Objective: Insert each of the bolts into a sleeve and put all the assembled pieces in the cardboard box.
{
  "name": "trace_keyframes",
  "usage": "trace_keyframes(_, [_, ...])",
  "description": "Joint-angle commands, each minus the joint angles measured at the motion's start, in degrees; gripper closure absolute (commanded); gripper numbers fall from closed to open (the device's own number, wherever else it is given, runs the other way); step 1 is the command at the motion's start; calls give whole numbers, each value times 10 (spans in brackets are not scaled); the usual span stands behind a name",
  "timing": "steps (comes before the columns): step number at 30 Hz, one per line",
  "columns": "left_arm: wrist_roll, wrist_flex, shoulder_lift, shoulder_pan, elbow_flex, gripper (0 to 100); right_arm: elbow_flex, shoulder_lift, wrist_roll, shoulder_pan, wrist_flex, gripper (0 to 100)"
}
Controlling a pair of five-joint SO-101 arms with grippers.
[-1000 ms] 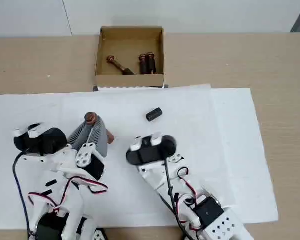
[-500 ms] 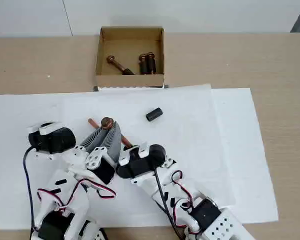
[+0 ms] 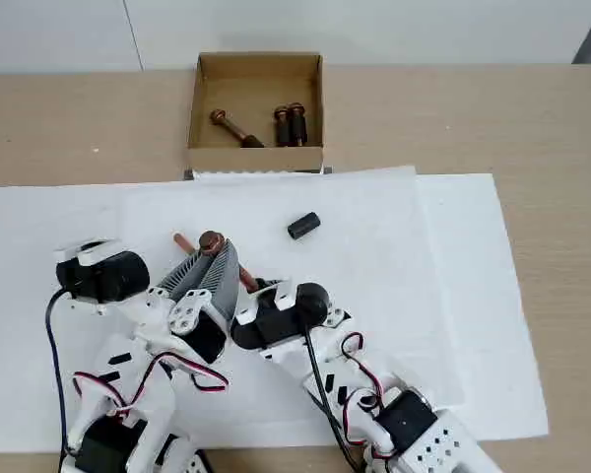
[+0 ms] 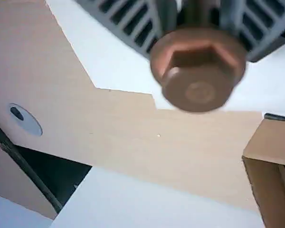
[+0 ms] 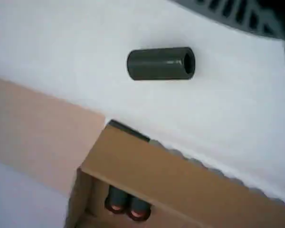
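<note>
High view: the left gripper (image 3: 209, 266) is pinched around a copper-coloured hex-head metal bolt (image 3: 212, 241), whose head sticks out beyond the tips, over the white paper sheet (image 3: 453, 256). The right gripper (image 3: 261, 291) sits just beside it; I cannot tell whether it is spread or closed. A short black cylindrical sleeve (image 3: 303, 226) lies on the paper, apart from both grippers, between them and the brown cardboard box (image 3: 259, 158), which holds three assembled pieces (image 3: 290, 125).

Left wrist view: grey ribbed fingers (image 4: 128, 14) clamp the bolt's shank behind its head.

Right wrist view: the sleeve lies on its side near the box wall.
</note>
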Motion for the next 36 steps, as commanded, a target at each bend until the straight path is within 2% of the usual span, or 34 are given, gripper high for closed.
trace_keyframes(1, [2, -14, -4, 19, -2, 994, -25, -9, 23, 3, -26, 996])
trace_keyframes(13, [1, -11, -3, 40, 28, 994, -26, -9, 40, 3, -44, 996])
trace_keyframes(21, [1, 67, -2, 43, 30, 994, -26, -9, 40, 4, -62, 996])
trace_keyframes(26, [0, 130, -4, 94, 30, 994, -26, -9, 40, 4, -62, 996])
trace_keyframes(31, [-1, 140, -4, 113, 30, 994, -26, -9, 40, 4, -63, 996])
trace_keyframes(36, [-55, 139, -4, 113, 44, 992, -26, -9, 40, 4, -63, 996])
